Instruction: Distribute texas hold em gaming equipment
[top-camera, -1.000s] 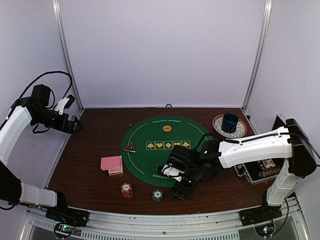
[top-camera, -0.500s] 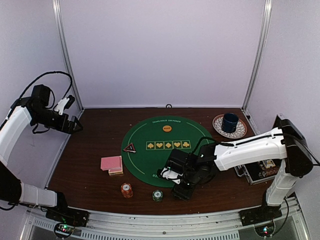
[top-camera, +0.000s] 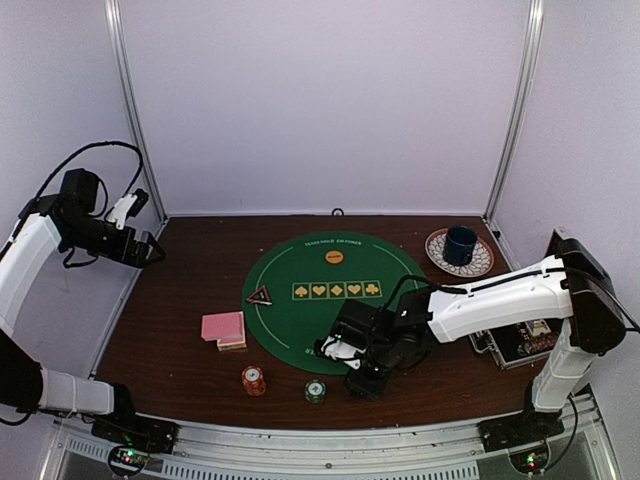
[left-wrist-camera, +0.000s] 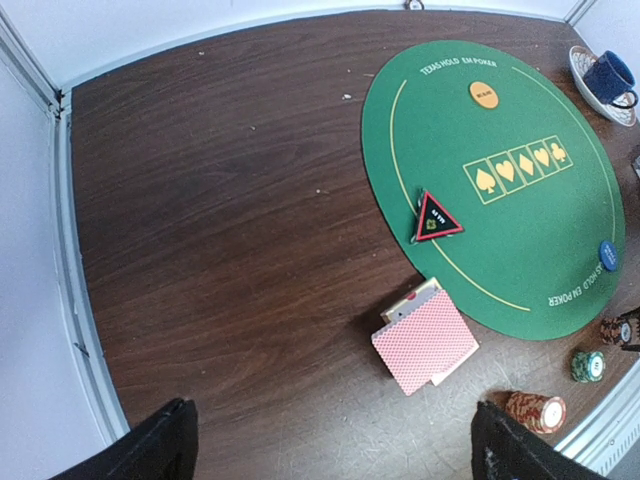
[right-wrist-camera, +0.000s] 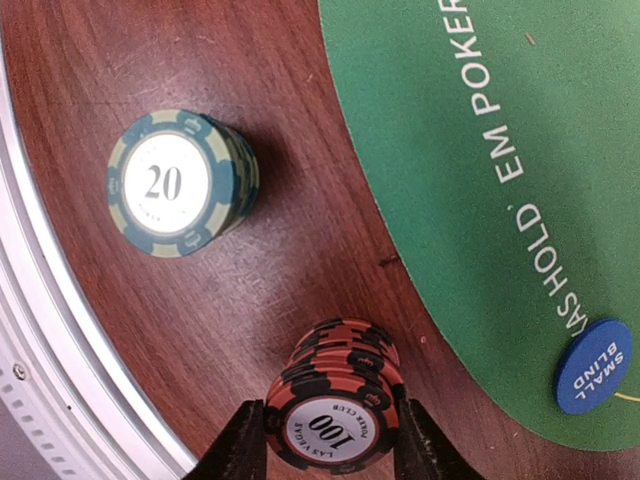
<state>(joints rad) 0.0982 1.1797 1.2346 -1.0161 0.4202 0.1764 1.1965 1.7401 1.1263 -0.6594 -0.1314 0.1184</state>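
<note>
Right gripper (right-wrist-camera: 330, 442): dark fingers (right-wrist-camera: 243, 448) clamp both sides of a ridged red-and-black chip stack (right-wrist-camera: 338, 385) marked 100, standing on the grained brown table (right-wrist-camera: 300, 250) just off the round green felt mat (right-wrist-camera: 450, 150). A green chip stack (right-wrist-camera: 180, 185) stands nearby. Left gripper (top-camera: 152, 250): spread wide, empty.

green chips (right-wrist-camera: 165, 183) read 20, red chips (right-wrist-camera: 330, 428) 100, blue button (right-wrist-camera: 592, 366) small blind.
</note>
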